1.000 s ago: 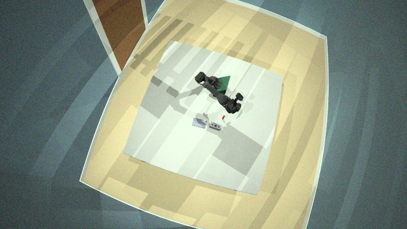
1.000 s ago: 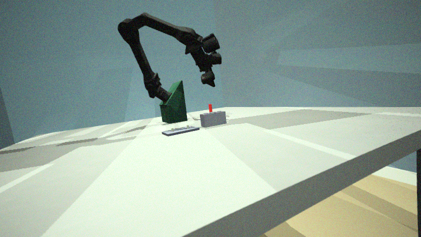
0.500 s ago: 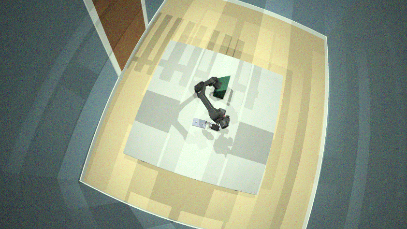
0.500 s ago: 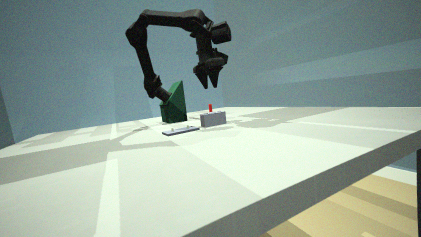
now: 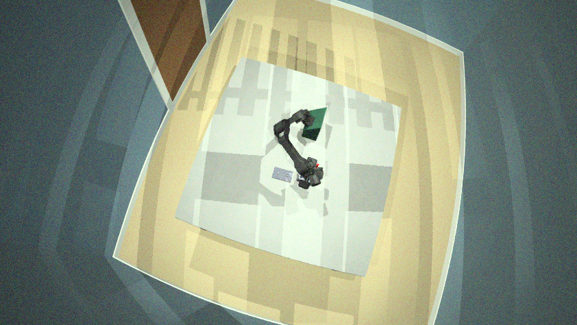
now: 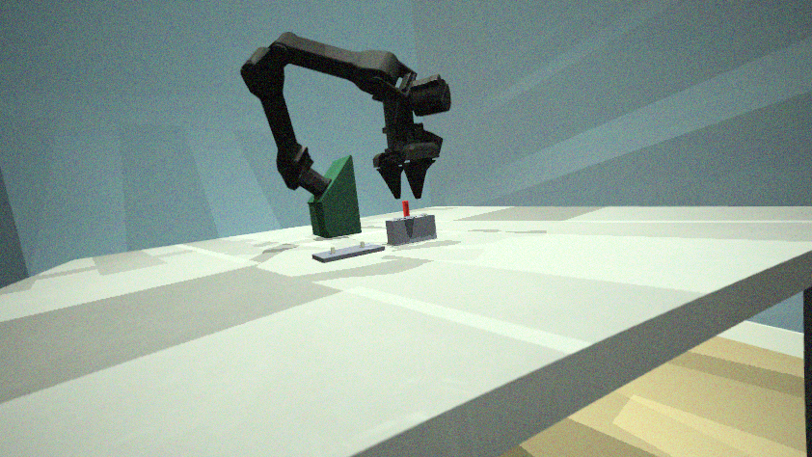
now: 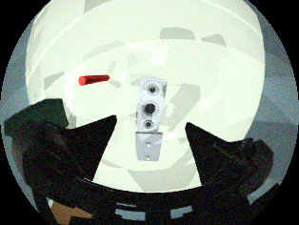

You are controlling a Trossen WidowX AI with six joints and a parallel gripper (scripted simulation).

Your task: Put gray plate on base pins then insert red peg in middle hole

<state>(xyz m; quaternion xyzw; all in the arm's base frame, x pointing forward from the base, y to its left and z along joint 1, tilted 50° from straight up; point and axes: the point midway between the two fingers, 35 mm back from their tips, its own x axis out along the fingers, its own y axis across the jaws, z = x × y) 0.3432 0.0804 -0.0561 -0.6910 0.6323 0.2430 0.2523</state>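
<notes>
The gray plate (image 6: 411, 228) is a thick block with three holes on top; it rests on the table beside the base, and it also shows in the wrist view (image 7: 150, 108). The base (image 6: 347, 252) is a flat dark slab with two upright pins, bare, also in the wrist view (image 7: 148, 147) and the overhead view (image 5: 281, 174). The red peg (image 6: 405, 208) stands just behind the plate and shows at the left of the wrist view (image 7: 94, 80). My gripper (image 6: 406, 190) hangs open and empty, pointing down a little above the plate; its fingers frame the plate in the wrist view (image 7: 152, 150).
The green wedge-shaped arm mount (image 6: 336, 200) stands behind the base on the white table. The table's front edge (image 6: 596, 352) runs diagonally at the right, with wooden floor below.
</notes>
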